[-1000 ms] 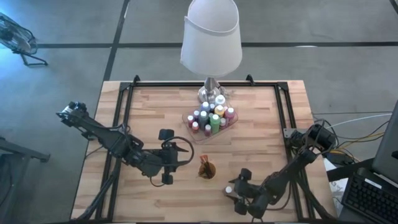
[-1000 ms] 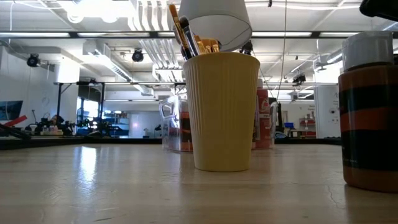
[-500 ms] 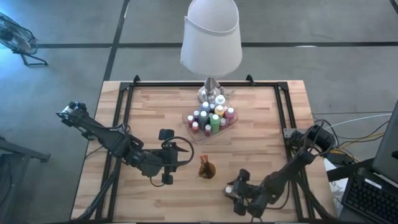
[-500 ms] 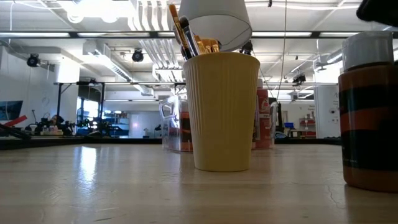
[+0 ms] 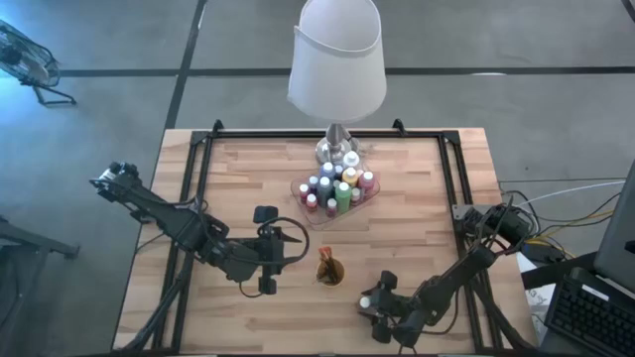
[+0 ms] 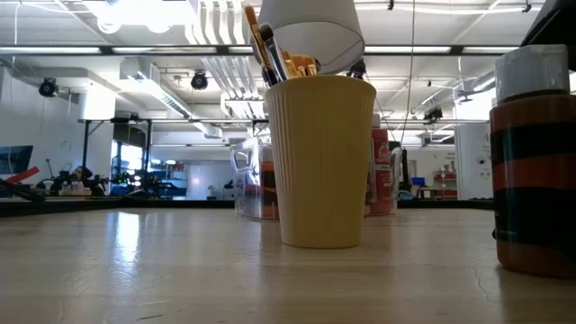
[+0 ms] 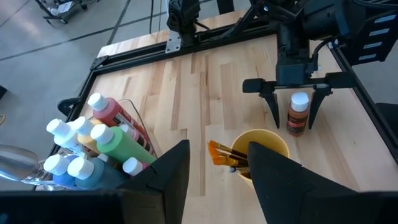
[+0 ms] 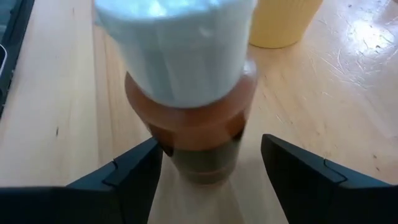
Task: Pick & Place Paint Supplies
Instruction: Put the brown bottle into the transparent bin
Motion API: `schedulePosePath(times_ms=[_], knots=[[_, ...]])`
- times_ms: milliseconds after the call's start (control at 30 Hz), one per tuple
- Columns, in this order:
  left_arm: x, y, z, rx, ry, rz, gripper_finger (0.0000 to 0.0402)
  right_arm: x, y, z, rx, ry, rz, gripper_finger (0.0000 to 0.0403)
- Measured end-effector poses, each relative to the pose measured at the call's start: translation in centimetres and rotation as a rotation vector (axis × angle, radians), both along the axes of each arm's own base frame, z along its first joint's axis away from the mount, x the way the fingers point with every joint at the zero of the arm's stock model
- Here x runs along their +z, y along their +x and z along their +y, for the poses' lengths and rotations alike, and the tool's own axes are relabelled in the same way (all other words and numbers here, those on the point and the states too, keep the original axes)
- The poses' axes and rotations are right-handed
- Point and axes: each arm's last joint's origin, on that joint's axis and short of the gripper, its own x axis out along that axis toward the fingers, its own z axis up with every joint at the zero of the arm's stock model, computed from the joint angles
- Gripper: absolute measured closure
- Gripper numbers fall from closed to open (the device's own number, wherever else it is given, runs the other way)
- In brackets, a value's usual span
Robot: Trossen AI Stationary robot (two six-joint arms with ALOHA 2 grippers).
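Observation:
A brown paint bottle with a white cap (image 7: 298, 112) stands upright on the wooden table near its front right. My right gripper (image 7: 293, 124) is open, one finger on each side of the bottle (image 8: 186, 99) with a gap on both sides; it slants down from the near right. An orange-yellow cup (image 5: 330, 271) with several brushes (image 6: 270, 49) stands left of the bottle. My left gripper (image 5: 290, 243) hovers open above the table, left of the cup. More white-capped bottles (image 5: 335, 186) stand in a clear tray (image 5: 301, 201) farther back.
A lamp with a white shade (image 5: 337, 59) stands on its metal foot just behind the tray at the table's far edge. A black frame (image 5: 203, 159) runs along the table's sides. Bare wood lies between the cup and the tray and toward the left.
My right gripper has come down a little around the brown bottle, which has stayed standing where it was.

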Motion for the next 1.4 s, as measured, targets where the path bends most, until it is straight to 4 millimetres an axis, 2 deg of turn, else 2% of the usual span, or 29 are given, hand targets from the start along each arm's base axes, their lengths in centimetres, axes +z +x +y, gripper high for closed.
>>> schedulePosePath(times_ms=[367, 867, 1200, 1400], knots=[[0.1, 0.0, 0.0, 0.000, -0.004, -0.007, 0.0234, -1.2, 0.1, -0.5, 0.018, 0.024, -0.062, 0.0175], [0.1, 0.1, 0.0, 0.001, -0.009, -0.012, 0.0234, -1.0, 0.2, -0.6, 0.043, -0.002, -0.055, 0.0264], [0.2, 0.1, 0.0, 0.022, -0.048, -0.024, 0.0234, 0.8, 0.2, -0.9, 0.092, -0.043, -0.061, 0.0249], [0.4, 0.3, 0.0, 0.021, -0.060, -0.049, 0.0234, 1.9, 0.5, -1.4, 0.131, -0.039, -0.047, 0.0256]])
